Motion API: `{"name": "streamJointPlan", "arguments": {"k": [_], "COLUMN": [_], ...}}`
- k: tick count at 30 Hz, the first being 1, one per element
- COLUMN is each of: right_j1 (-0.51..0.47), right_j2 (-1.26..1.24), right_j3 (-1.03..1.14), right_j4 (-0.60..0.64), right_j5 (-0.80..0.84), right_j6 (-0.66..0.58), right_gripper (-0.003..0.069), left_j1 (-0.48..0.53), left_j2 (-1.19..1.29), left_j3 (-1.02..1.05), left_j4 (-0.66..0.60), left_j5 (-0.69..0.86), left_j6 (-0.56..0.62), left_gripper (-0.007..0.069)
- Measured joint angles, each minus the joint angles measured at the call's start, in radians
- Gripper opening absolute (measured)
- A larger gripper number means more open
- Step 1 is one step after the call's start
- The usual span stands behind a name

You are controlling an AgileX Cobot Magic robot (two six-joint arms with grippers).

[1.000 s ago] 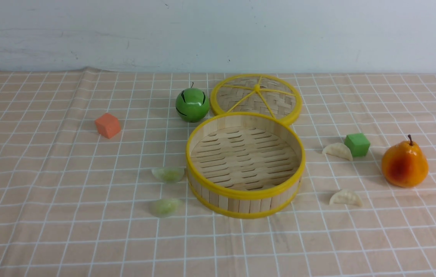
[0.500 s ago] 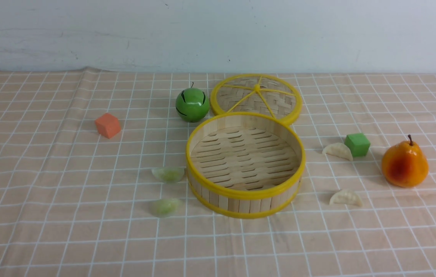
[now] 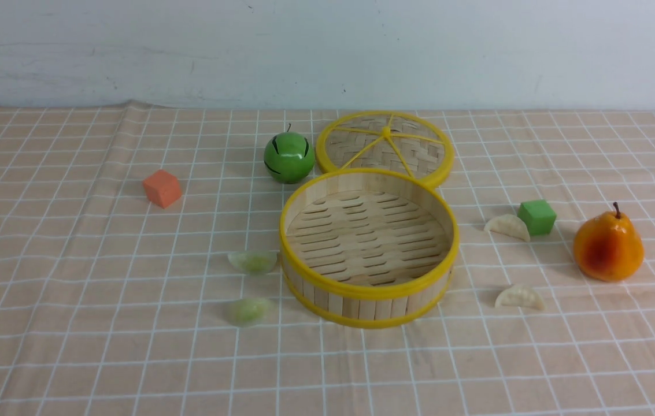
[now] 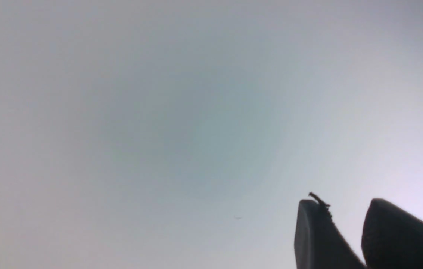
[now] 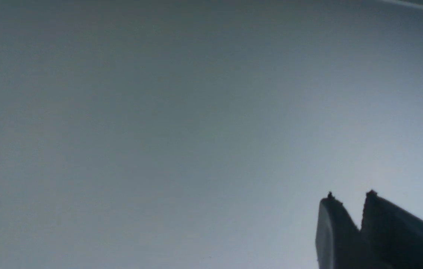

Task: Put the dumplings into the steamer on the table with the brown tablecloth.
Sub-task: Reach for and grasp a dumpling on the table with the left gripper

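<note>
Left gripper (image 4: 344,204): your left pincer stood apart, a clear gap between its two dark fingertips (image 4: 312,231). It held nothing and touched nothing.
Right gripper (image 5: 350,197): its dark fingertips (image 5: 332,224) stood only narrowly apart, the gap a thin V, with nothing in it.
What your wrist cameras faced: a plain, blurred grey-white surface in both.
Steamer (image 3: 369,292): it sat upright mid-table. It was a round shallow basket with a wall of upright bamboo strips, yellow rims and a slatted floor with nothing lying on it.
Green dumplings: two pale, pleated crescents lay on the cloth at the steamer's left. One (image 3: 252,262) lay just beside the wall and the other (image 3: 248,310) nearer you.
White dumplings: two cream crescents lay on the steamer's right. One (image 3: 507,226) was touching or almost touching the green cube (image 3: 536,217), I could not tell which. The other (image 3: 519,297) lay alone, nearer you.
Tablecloth (image 3: 73,323): the tan-peach fabric had a thin white grid and was slightly wrinkled, with a fold at the far left.
Lid (image 3: 385,144): the flat woven bamboo disc with a yellow rim and spokes lay behind the steamer, whose far rim hid part of its near edge.
Other things: a glossy green toy apple (image 3: 289,158) stood just left of the lid. An orange cube (image 3: 162,188) sat well to the left, and an orange-yellow pear (image 3: 608,247) stood upright at the far right.
In your way: the green cube crowded the far white dumpling, while the other three dumplings lay in the open.
</note>
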Motion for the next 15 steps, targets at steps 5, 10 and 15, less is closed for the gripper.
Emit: {"name": "streamJointPlan", "arguments": {"k": [5, 10, 15], "right_j1": [0.000, 0.000, 0.000], "right_j2": [0.114, 0.271, 0.475], "right_j3": [-0.211, -0.342, -0.357], "right_j4": [-0.075, -0.129, -0.111], "right_j5": [0.179, 0.559, 1.087], "right_j6": [0.084, 0.096, 0.097], "right_gripper": [0.0064, -0.0017, -0.0015], "left_j1": [0.000, 0.000, 0.000], "left_j2": [0.181, 0.462, 0.776], "left_j3": [-0.280, -0.387, -0.402], "left_j4": [0.069, 0.083, 0.080], "left_j5": [0.187, 0.344, 0.607], "left_j6": [0.052, 0.060, 0.003], "left_gripper": [0.0004, -0.0014, -0.0014]}}
